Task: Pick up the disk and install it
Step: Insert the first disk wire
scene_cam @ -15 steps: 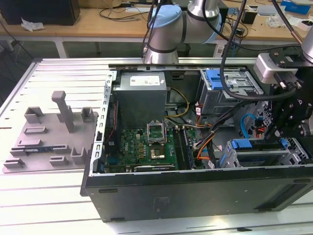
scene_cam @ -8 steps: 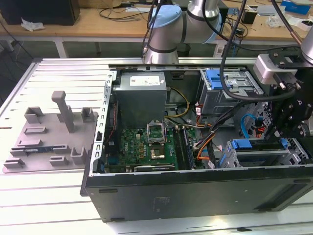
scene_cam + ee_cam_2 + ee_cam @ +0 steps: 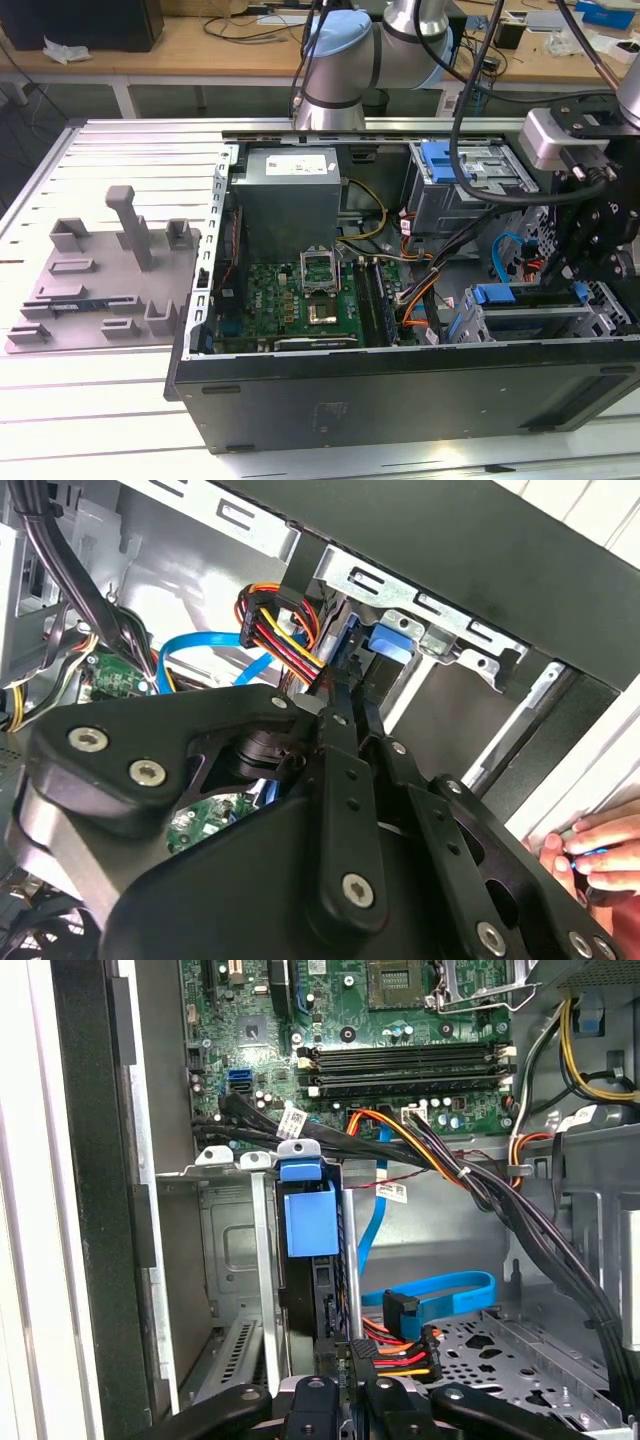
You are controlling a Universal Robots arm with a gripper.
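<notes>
The gripper [image 3: 345, 1365], jaws closed on the near end of the disk [image 3: 318, 1295], is holding it on edge inside the drive cage [image 3: 228, 1245], where it should be pressing straight along the guides, staying square and keeping clear of the power cables [image 3: 400, 1353].

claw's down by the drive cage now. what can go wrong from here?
1. The red-yellow power cable lies right beside the claw; it might snag or get pinched.
2. The blue data cable loops next to the drive cage and might get trapped.
3. A person's hand rests by the case, close by: pinch risk.
</notes>
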